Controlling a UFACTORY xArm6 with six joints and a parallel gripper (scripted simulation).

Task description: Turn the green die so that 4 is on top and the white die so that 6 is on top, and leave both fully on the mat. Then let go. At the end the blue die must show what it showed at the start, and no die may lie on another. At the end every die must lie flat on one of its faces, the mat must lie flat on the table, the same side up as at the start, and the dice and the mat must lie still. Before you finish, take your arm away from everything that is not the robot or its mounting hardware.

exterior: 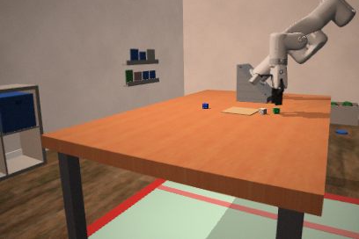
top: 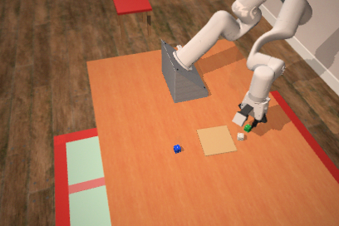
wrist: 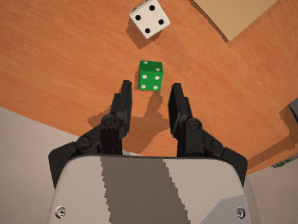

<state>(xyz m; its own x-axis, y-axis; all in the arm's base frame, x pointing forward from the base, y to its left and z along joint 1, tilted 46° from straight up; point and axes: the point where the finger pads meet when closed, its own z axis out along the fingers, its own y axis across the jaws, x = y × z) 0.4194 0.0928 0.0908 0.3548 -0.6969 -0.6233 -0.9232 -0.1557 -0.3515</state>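
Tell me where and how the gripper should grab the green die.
Probably by two opposite side faces, from above, the gripper fingers straddling it: the green die is a small cube, roughly square to the finger pads, with the white die clear of both sides.

- Orange table (top: 145, 192) (exterior: 198, 141) (wrist: 50, 65), faintly wood-grained
- Plain tan mat (top: 216, 140) (exterior: 240, 111) (wrist: 235, 15), upper right of the wrist view
- Green die (top: 248, 128) (exterior: 276, 111) (wrist: 151, 76), white pips, 4 on its brighter, lower face in the wrist view
- White die (top: 241, 136) (exterior: 263, 111) (wrist: 149, 19), black pips, 4 on the face at the wrist view's top
- Blue die (top: 177, 149) (exterior: 205, 106), left of the mat in the top view
- Black fingers, centre of the wrist view
- Red chair seat (top: 132, 4), upper left of the top view
- Pale green rug (top: 83, 159) (exterior: 176, 216), red-bordered
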